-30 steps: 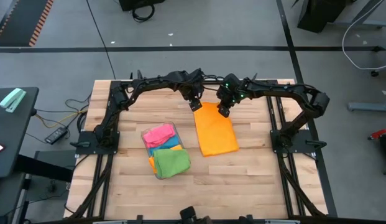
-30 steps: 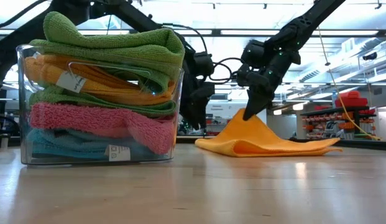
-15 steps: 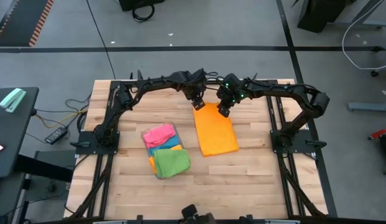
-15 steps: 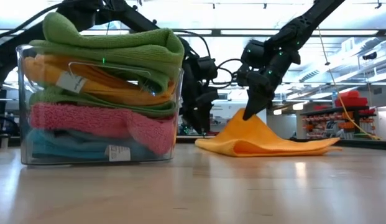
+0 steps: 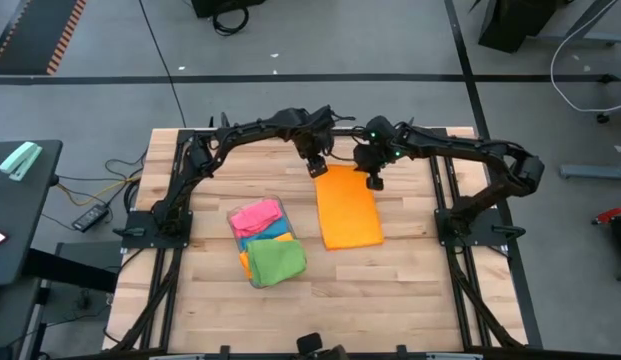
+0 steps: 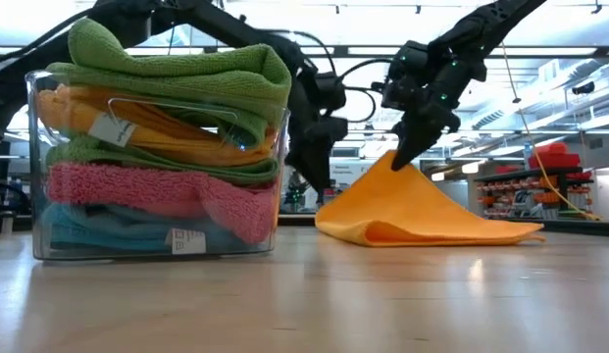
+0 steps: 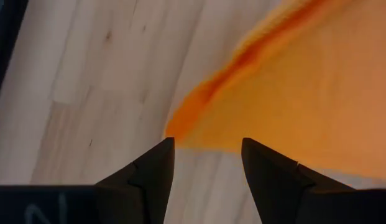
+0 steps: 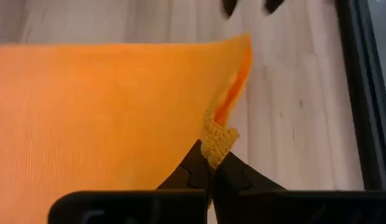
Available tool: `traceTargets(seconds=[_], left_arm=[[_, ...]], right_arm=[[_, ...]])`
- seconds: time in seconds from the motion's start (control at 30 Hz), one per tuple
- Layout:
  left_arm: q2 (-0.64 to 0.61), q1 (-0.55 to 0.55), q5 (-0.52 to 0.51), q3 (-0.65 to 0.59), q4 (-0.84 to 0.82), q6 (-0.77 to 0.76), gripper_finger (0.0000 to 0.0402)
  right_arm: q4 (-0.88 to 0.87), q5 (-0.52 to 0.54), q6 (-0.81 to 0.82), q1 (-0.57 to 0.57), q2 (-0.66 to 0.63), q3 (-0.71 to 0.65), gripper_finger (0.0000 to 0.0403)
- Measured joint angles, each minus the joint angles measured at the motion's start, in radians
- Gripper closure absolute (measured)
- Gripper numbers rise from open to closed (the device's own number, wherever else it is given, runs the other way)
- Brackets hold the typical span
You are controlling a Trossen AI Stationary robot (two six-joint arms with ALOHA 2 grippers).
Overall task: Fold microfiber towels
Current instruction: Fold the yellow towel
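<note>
An orange microfiber towel [image 5: 348,210] lies folded in a long strip at the middle of the table. Its far right corner is raised into a peak [image 6: 394,169]. My right gripper [image 5: 375,183] is shut on that corner. My left gripper [image 5: 317,170] hovers open over the towel's far left corner [image 7: 174,129], and its fingers [image 7: 156,167] stand just short of the cloth. Folded pink [image 5: 256,216], blue [image 5: 277,232] and green [image 5: 278,260] towels sit stacked in a clear tray [image 6: 34,157] at the near left. My right gripper pinches the orange towel's far right corner by its bunched hem [image 8: 219,138] between its two fingertips. It comes slanting down from the far right. The corner is lifted, and the cloth slopes down from it to the rest of the towel [image 6: 431,233] on the table.
The tray of folded towels [image 5: 265,243] stands left of the orange towel, a short way off. Bare wood lies near of the towel and to its right, up to the right arm's base frame [image 5: 470,225].
My right gripper has moved a little up, and its wrist has rolled. It has drawn the orange towel's far right corner with it. The raised peak now stands higher and the far edge lies squarer. The near part of the towel stayed put.
</note>
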Motion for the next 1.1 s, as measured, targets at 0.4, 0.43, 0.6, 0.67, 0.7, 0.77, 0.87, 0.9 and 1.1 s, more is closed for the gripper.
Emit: traceTargets(seconds=[0.4,0.43,0.6,0.67,0.7,0.77,0.87,0.9,1.1], left_arm=[[-0.002,-0.014,0.091,0.184,-0.327,0.065,0.0218],[-0.002,-0.017,0.096,0.183,-0.337,0.066,0.0218],[-0.002,-0.037,0.097,0.183,-0.355,0.075,0.0219],[-0.002,-0.043,0.098,0.183,-0.354,0.075,0.0222],[-0.002,-0.046,0.098,0.183,-0.354,0.075,0.0224],[-0.002,-0.051,0.098,0.183,-0.355,0.071,0.0227],[-0.002,-0.065,0.098,0.183,-0.355,0.067,0.0227],[-0.002,-0.072,0.108,0.183,-0.355,0.062,0.0228],[-0.002,-0.171,0.258,0.163,-0.3,-0.011,0.023]], right_arm=[[-0.154,0.083,-0.36,0.11,-0.07,0.0,0.0397],[-0.16,0.099,-0.38,0.118,-0.081,0.0,0.0397],[-0.246,0.173,-0.488,0.15,-0.108,0.0,0.0397],[-0.288,0.179,-0.51,0.154,-0.108,0.0,0.0397],[-0.307,0.179,-0.523,0.154,-0.108,-0.002,0.0397],[-0.312,0.198,-0.552,0.17,-0.108,-0.017,0.0397],[-0.316,0.206,-0.571,0.195,-0.108,-0.037,0.0397],[-0.316,0.207,-0.567,0.207,-0.108,-0.042,0.0397],[-0.342,0.247,-0.44,0.251,-0.134,-0.056,0.0397]])
